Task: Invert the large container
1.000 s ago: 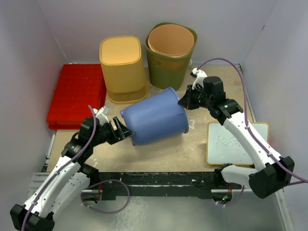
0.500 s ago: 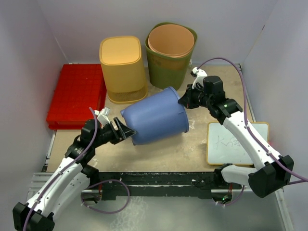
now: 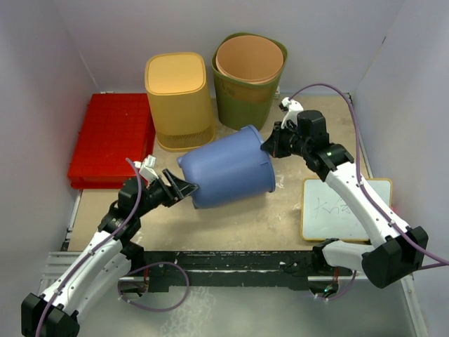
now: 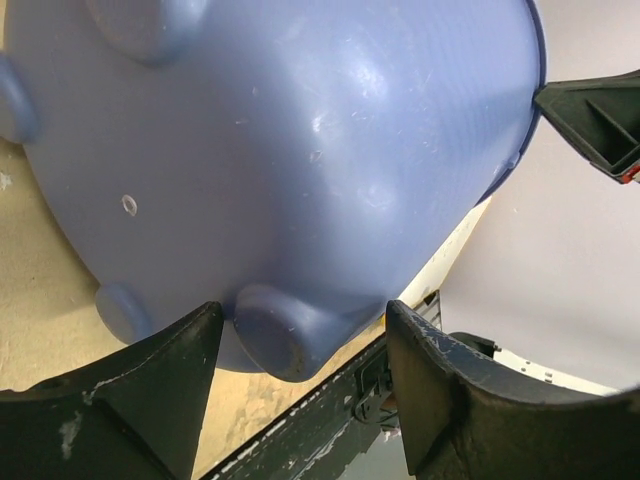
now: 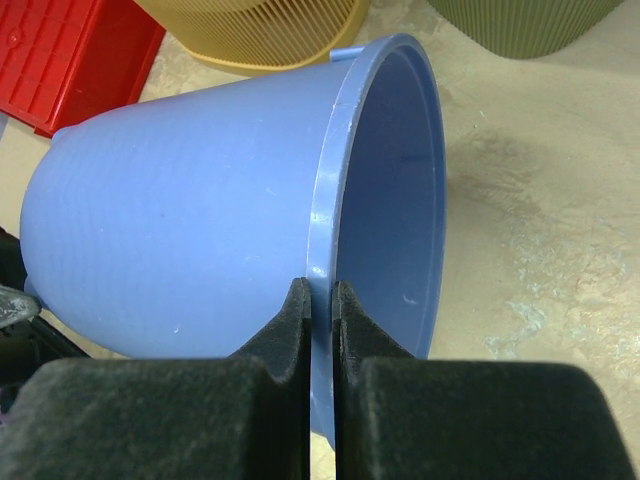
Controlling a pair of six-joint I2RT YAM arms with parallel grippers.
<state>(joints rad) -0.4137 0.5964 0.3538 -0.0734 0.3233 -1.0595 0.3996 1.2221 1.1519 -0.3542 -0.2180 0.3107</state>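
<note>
The large blue plastic bucket (image 3: 228,168) lies on its side at the centre of the top view, on the beige desk (image 3: 280,217), with its base toward the lower left and its open mouth toward the right. The right claw (image 5: 320,290) is clamped on the bucket's rim at the upper right of the mouth; in the right wrist view its two black fingers (image 5: 290,320) pinch the rim edge between them, one inside the wall and one outside. The left claw (image 3: 184,187) is at the bucket's base with its jaws apart. In the left wrist view the two fingers stand at the lower left and lower right of the frame, with one round moulded foot of the base between them; contact with the foot cannot be confirmed. Behind the bucket, at the upper centre of the top view, stands a yellow plastic bin with a slotted lower wall (image 3: 179,98). Just beside it on the right is an olive-green plastic bin (image 3: 242,105) with a tan round container (image 3: 249,60) nested inside. A flat red plastic crate (image 3: 112,137) lies at the left edge. A small white board with dark writing (image 3: 344,209) lies at the lower right, under the right arm.
</note>
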